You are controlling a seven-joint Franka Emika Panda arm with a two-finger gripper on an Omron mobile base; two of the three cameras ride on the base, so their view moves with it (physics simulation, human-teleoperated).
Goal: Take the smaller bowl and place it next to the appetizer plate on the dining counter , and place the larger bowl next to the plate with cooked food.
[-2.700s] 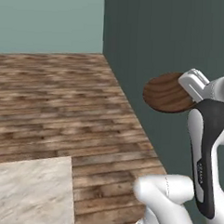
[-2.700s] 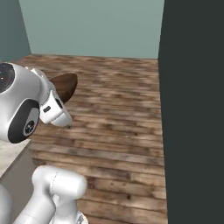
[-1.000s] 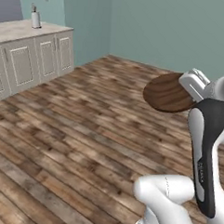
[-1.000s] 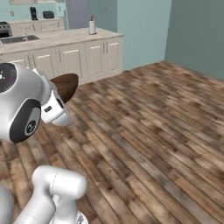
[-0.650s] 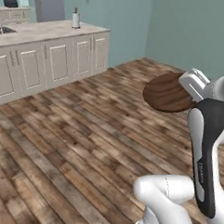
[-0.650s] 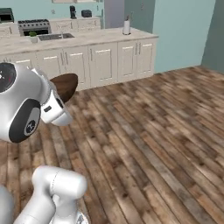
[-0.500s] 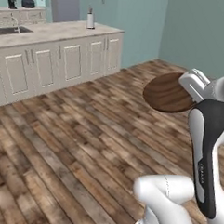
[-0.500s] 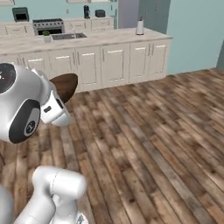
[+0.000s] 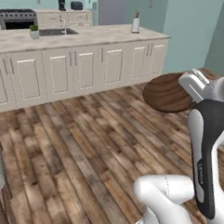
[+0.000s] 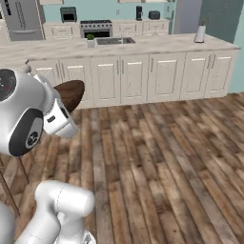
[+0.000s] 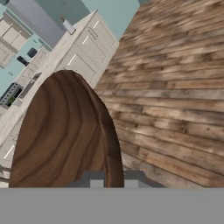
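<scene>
Spanning the far side of the room, a kitchen worktop (image 9: pixel 85 35) with white cabinets (image 10: pixel 143 76) runs wall to wall, carrying a sink, a small potted plant (image 9: pixel 34 31) and a pale bottle (image 10: pixel 200 33); a stove sits further back. Between it and the robot lies open wooden floor (image 9: pixel 84 145), so the dining desk named in the task is somewhere outside these views, and the carry appears to be mid-transit.

Held up off the floor at the end of the raised arm is the smaller bowl (image 9: pixel 168 92), dark brown with clear grain. It rides tilted in the left base view while the base drives. In the right base view its brown edge (image 10: pixel 71 94) pokes out past the arm's white wrist.

The hand (image 11: pixel 111 177) is pinched tight on the bowl's rim: in the hand view, the rim runs straight down between the two dark fingertips, a thin-wall pinch that suits a shallow bowl. The larger bowl's turn is yet to come.
</scene>
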